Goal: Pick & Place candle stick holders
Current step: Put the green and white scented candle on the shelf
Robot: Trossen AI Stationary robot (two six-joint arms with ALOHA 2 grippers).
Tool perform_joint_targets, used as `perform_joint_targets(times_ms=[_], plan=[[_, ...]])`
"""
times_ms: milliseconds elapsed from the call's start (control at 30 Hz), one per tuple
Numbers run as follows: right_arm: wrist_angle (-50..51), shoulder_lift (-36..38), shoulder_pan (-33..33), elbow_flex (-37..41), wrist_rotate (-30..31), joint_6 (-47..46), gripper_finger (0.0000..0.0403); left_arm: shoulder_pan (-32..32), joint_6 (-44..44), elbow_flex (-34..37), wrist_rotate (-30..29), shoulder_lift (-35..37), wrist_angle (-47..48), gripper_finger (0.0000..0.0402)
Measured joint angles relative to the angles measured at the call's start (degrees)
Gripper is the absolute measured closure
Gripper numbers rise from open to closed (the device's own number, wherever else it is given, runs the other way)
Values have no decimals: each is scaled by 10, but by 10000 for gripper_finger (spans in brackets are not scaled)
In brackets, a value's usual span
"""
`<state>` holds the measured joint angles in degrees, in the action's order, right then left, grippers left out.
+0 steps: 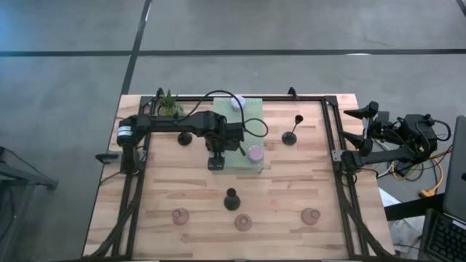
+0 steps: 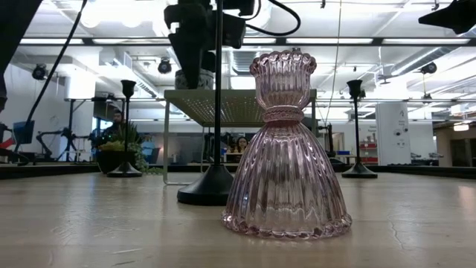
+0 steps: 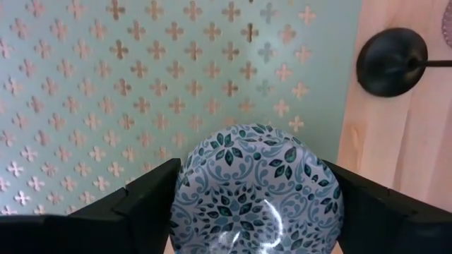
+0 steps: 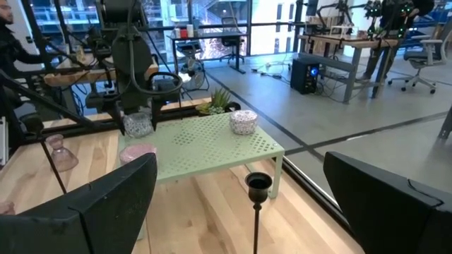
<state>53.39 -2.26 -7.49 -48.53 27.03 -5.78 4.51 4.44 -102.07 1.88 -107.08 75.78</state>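
Note:
My left gripper (image 1: 216, 161) points down over the near end of the pale green perforated mat (image 1: 244, 120), opening around a squat round cup with a blue pattern (image 3: 258, 190). A pink cup (image 1: 255, 153) and a pale cup (image 1: 238, 102) sit on the mat. Three black stemmed candlesticks (image 1: 186, 137) (image 1: 291, 135) (image 1: 231, 198) stand by their round bases on the wood. Three pink ribbed glass holders (image 1: 180, 215) (image 1: 243, 223) (image 1: 311, 215) stand in a row near the front edge. My right gripper (image 4: 240, 212) waits open beyond the table's right edge. My left gripper has the blue-patterned cup between its two fingers, one on each opposite side of the round wall (image 3: 185, 194). The fingers come from above, pointing down. The cup stays upright at the mat's near edge (image 2: 195, 79); whether its bottom rests on the mat I cannot tell.
The mat stands raised on thin legs (image 2: 165, 138). A small green potted plant (image 1: 169, 105) sits at the table's far left. A dark rail frame (image 1: 331, 131) runs along the table's sides. Bare wood lies between the mat and the front row.

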Motion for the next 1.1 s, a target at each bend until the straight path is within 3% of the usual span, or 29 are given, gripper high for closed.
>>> perform_joint_targets(times_ms=[1100], plan=[[0,0,0,0,0,0,3,3,-1,1,-16,-1,-18,62]])
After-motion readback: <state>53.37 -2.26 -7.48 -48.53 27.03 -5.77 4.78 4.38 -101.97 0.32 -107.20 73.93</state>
